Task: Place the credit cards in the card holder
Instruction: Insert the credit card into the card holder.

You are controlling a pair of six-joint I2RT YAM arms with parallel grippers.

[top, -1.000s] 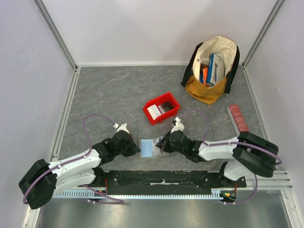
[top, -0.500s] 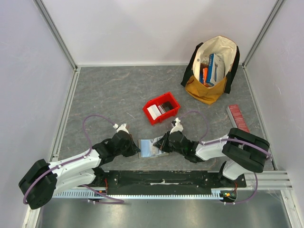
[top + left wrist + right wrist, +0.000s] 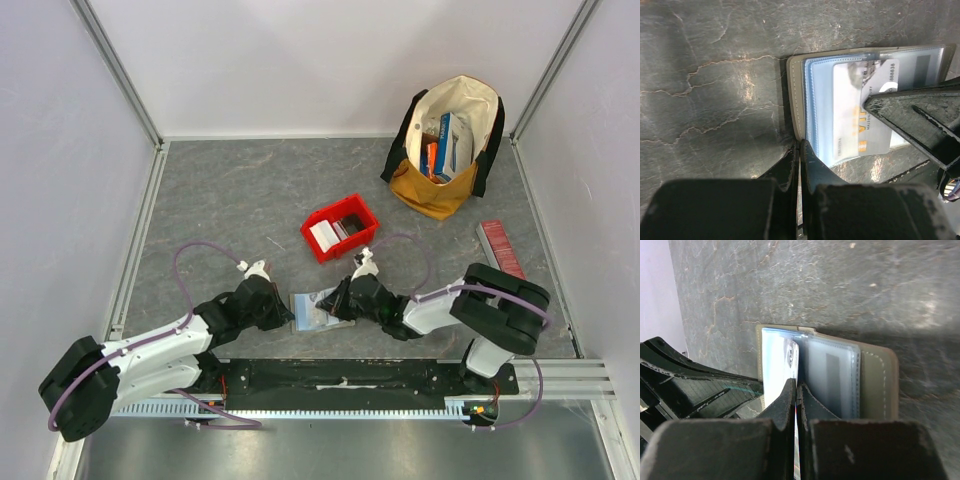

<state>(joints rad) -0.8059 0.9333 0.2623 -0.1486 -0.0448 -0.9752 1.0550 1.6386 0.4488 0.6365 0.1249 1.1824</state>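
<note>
Looking down from above first. Spotting the flat grey-olive folding card holder (image 3: pixel 312 311) lying open on the grey stone-look table (image 3: pixel 220 200), close to the arm bases. Beside its left edge, the left gripper (image 3: pixel 288 313); over its middle, the right gripper (image 3: pixel 338 301). Just behind, a red plastic bin (image 3: pixel 362 207) with more thin plastic credit cards (image 3: pixel 323 236) waiting inside.

Moving to the left wrist view. Seeing the left fingers (image 3: pixel 787 165) squeezed nearly together on the near left corner of the card holder (image 3: pixel 796 100), most likely to stop it sliding. Over the clear pockets, a thin white plastic card with orange letters (image 3: pixel 850 125), tilted, one end looking tucked under the plastic and the other end out.

Turning to the right wrist view. Seeing the right fingers (image 3: pixel 785 405) pinched tight on that white card (image 3: pixel 791 362), seen edge-on and aimed at a pocket. In the next pocket, a dim grey shape, maybe another card, too hard to tell.

Judging from all this: one card partly in, not seated yet. Left to do: slide it home, then fetch the rest from the bin.
</note>
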